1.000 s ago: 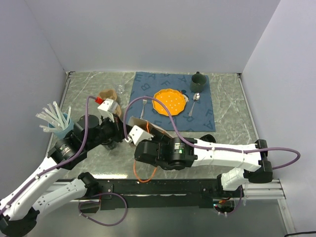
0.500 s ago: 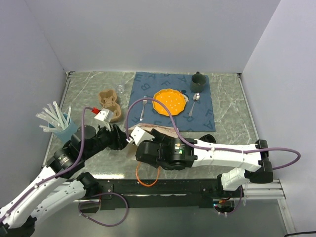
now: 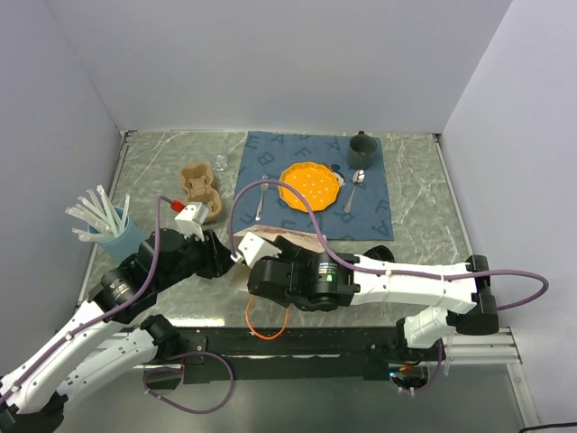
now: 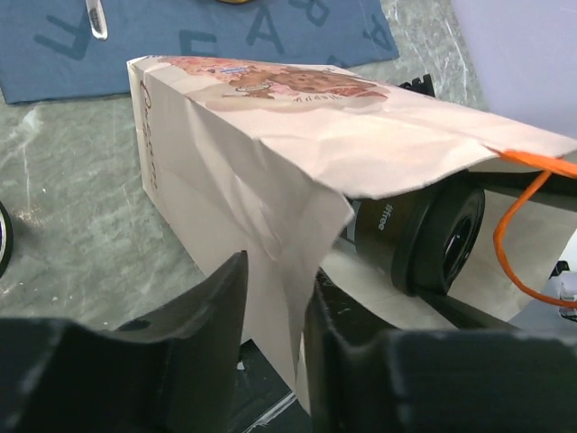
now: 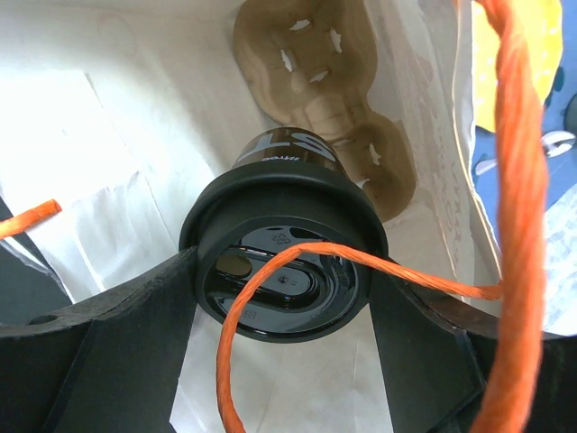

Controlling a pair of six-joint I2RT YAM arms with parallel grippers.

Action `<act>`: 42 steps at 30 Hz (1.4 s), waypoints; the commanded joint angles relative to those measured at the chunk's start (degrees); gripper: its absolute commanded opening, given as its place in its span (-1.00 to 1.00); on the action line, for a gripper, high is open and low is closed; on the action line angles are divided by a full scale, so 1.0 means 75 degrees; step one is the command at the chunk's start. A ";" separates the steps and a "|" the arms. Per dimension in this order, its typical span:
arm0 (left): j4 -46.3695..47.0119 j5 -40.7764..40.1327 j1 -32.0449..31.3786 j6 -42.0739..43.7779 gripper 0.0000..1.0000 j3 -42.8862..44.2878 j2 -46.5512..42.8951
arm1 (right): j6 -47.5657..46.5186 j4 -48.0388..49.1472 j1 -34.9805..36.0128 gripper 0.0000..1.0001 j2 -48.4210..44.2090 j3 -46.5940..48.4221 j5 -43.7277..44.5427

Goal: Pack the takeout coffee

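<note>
The takeout coffee, a black cup with a black lid, is inside a white paper bag. My right gripper is shut on the cup, one finger on each side of the lid. In the top view the bag lies on its side in front of the blue mat, and my right gripper reaches into it. My left gripper is closing on the bag's lower paper edge at its mouth, and it also shows in the top view. An orange handle loop crosses the lid.
A brown cup carrier sits at the left back and another shows past the cup. A blue cup of straws stands far left. On the blue mat are an orange plate, a green mug, a fork and a spoon.
My left gripper has moved toward the near edge and lower with the bag's edge. The bag now lies flatter over my right wrist. The right arm has barely moved.
</note>
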 commanded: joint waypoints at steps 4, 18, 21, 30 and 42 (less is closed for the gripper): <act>0.0179 -0.0007 -0.0029 -0.0019 -0.37 0.0425 0.0063 | -0.0960 0.0397 -0.0174 -0.04 0.0034 0.0274 0.0348; -0.0220 -0.0957 -0.0029 0.0321 -0.13 0.0847 0.0181 | -0.1031 0.0338 -0.0232 -0.07 0.0034 0.0157 0.0242; -0.0091 -0.0664 -0.0029 0.0345 -0.34 0.0824 0.0251 | -0.1020 0.0374 -0.0221 -0.06 0.0093 0.0192 0.0242; 0.0669 0.0108 -0.0028 0.1046 -0.98 0.0555 -0.0041 | -0.1300 0.0362 -0.0279 -0.08 0.0116 0.0414 0.0417; 0.1901 0.1387 -0.0029 0.1727 -0.98 -0.0453 -0.0639 | -0.2589 0.0490 -0.0806 -0.09 0.0023 0.0591 0.0558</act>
